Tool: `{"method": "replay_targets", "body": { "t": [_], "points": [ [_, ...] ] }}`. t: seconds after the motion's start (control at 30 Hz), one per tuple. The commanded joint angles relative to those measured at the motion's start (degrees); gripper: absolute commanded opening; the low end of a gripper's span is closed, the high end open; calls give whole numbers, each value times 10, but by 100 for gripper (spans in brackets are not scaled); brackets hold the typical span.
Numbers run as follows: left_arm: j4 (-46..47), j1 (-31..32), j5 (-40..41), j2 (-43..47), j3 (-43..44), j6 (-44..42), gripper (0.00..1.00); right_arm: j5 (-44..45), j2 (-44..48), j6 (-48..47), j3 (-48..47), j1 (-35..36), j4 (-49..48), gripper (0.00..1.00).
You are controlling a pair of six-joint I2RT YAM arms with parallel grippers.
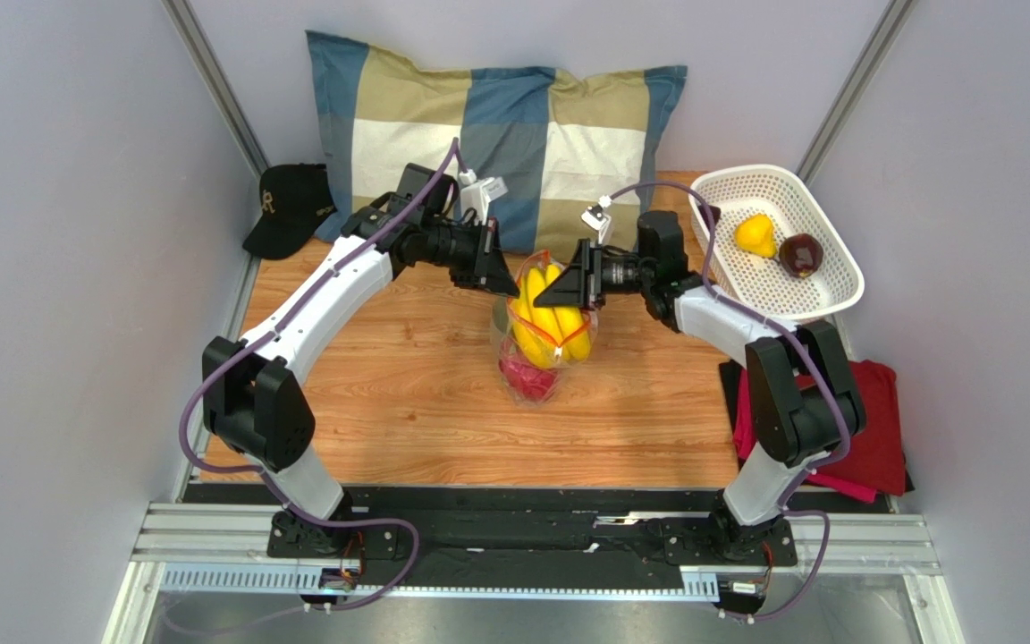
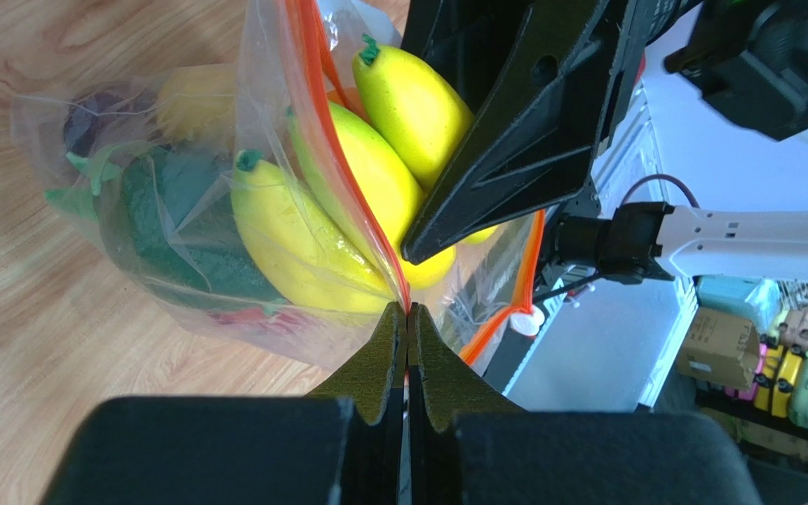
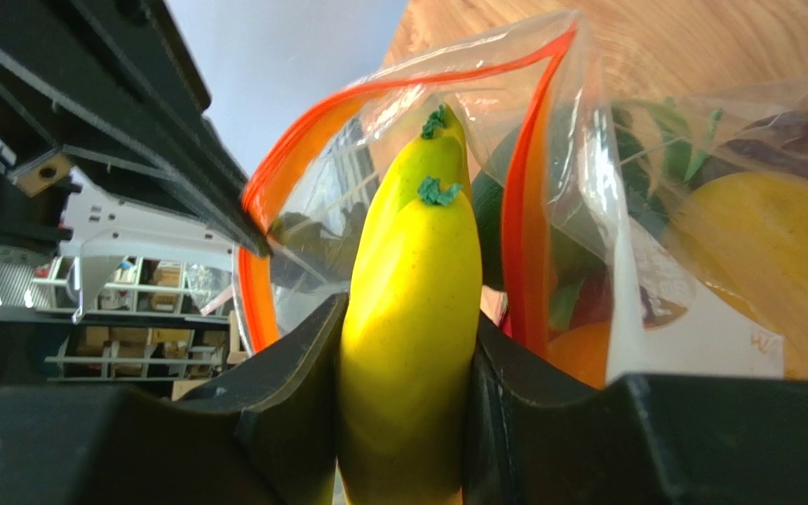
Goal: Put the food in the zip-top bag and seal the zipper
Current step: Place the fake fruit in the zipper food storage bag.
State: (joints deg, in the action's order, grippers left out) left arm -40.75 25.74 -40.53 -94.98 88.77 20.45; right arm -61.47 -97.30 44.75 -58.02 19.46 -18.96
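Note:
The clear zip-top bag (image 1: 542, 352) stands mid-table, held up between both arms. My left gripper (image 2: 407, 311) is shut on the bag's mouth edge at the orange-red zipper (image 2: 326, 100). My right gripper (image 3: 408, 316) is shut on the yellow banana bunch (image 3: 410, 316), which sits partly inside the open mouth (image 1: 547, 315). The zipper (image 3: 261, 189) gapes open around the bananas. Inside the bag are a green-tipped magenta dragon fruit (image 2: 182, 226), an orange piece (image 3: 577, 352) and a yellow piece (image 3: 772, 263). The bag's white label (image 3: 693, 337) shows.
A white lattice basket (image 1: 829, 289) at back right holds a yellow piece (image 1: 754, 235) and a dark purple piece (image 1: 801, 254). A checked pillow (image 1: 494, 134) and black cap (image 1: 290, 205) lie at the back. A red folded cloth (image 1: 877, 430) lies at right.

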Motion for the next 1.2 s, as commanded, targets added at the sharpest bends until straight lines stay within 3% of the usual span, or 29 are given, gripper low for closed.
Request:
{"method": "replay_targets", "body": {
  "t": [0.0, 0.07, 0.1, 0.13, 0.17, 0.3, 0.6, 0.73, 0.87, 1.17],
  "points": [
    [18, -2, -10, 23, 0, -8, 0, 24, 1, -237, -108, 10, 332, 32],
    [14, -2, -10, 23, 0, -8, 0, 31, -6, -273, -154, 15, 440, 54],
    [15, -2, -12, 23, -1, -9, 0, 38, -3, -285, -182, 15, 461, 69],
    [15, -2, -11, 24, -2, -9, 0, 45, 3, -305, -196, 14, 479, 79],
    [15, -2, -11, 25, -3, -9, 0, 51, 18, -316, -205, 14, 514, 85],
    [13, -2, -12, 28, -4, -12, 0, 93, 55, -379, -234, 12, 593, 89],
    [18, -2, -17, 30, -7, -10, 0, 212, 106, -503, -272, -14, 696, 87],
    [20, -2, -19, 28, -4, -11, 0, 222, 121, -515, -268, -22, 720, 71],
    [21, -2, -21, 23, -4, -9, 0, 223, 113, -522, -261, -23, 723, 49],
    [18, -2, -17, 23, 0, -9, 0, 165, 62, -516, -290, -22, 750, 47]
  ]
}}
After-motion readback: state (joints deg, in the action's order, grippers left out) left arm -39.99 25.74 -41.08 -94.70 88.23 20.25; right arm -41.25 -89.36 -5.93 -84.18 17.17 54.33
